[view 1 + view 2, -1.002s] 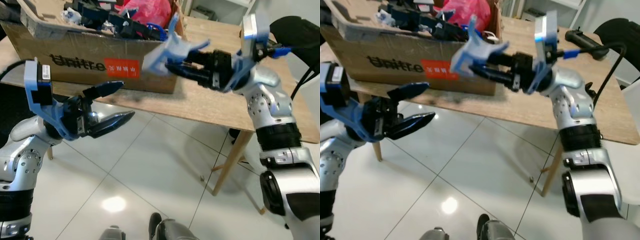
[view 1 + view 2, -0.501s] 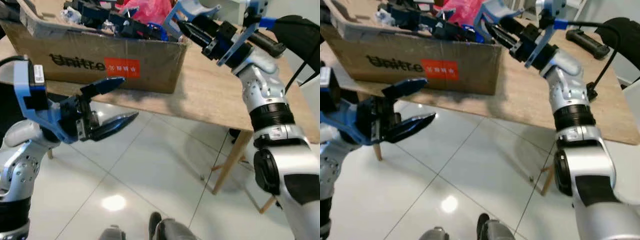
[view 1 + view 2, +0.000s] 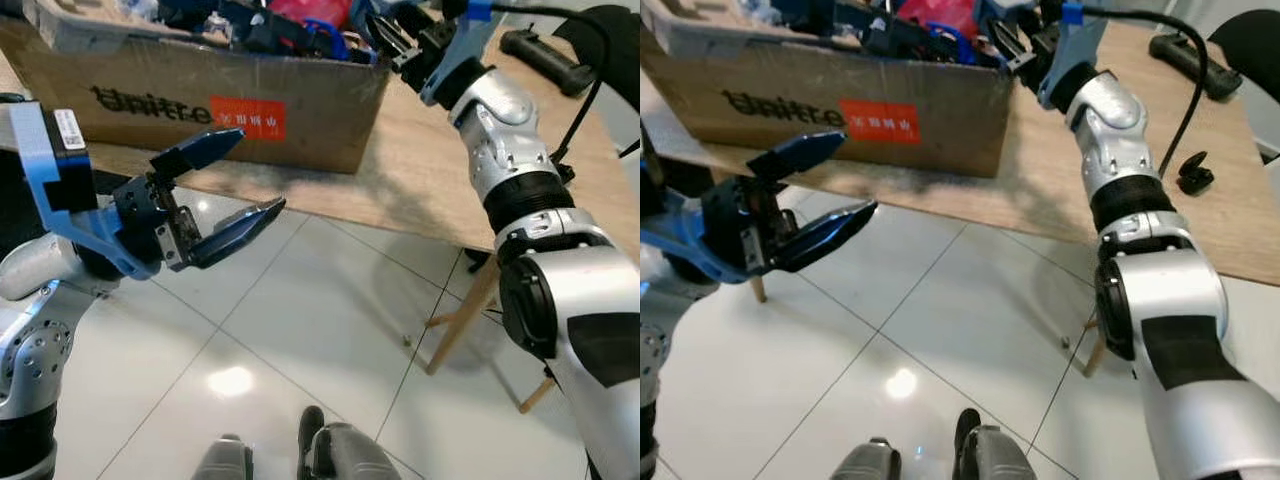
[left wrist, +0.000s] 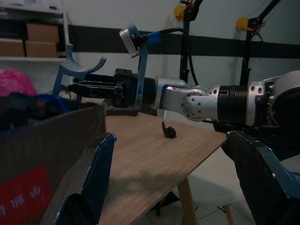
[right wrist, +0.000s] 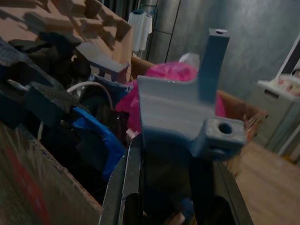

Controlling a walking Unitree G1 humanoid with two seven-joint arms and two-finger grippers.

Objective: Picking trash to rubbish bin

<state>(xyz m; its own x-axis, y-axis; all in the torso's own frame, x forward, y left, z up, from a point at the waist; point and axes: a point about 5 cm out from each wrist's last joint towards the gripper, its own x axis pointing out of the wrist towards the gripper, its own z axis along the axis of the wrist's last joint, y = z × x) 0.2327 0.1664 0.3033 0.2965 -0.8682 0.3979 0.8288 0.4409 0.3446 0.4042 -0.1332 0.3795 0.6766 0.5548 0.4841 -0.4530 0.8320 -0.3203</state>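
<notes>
One step looks left: at the top of the frame the right gripper (image 5: pixel 176 164) holds a grey-blue plastic bracket (image 5: pixel 187 112) clamped over the cardboard box (image 3: pixel 300 120) of scraps, release pending, while the left gripper (image 3: pixel 235 190) waits spread and empty at centre left.

1. Matt brown cardboard box (image 3: pixel 230 110), with a red printed label (image 3: pixel 247 118).
2. Wood-grain table (image 3: pixel 440 180), matt.
3. Glossy white tiled floor (image 3: pixel 300 340), mirroring a lamp.
4. Matt blue-grey plastic part (image 5: pixel 187 115).
5. Crinkly pink plastic bag (image 5: pixel 171 75).
</notes>
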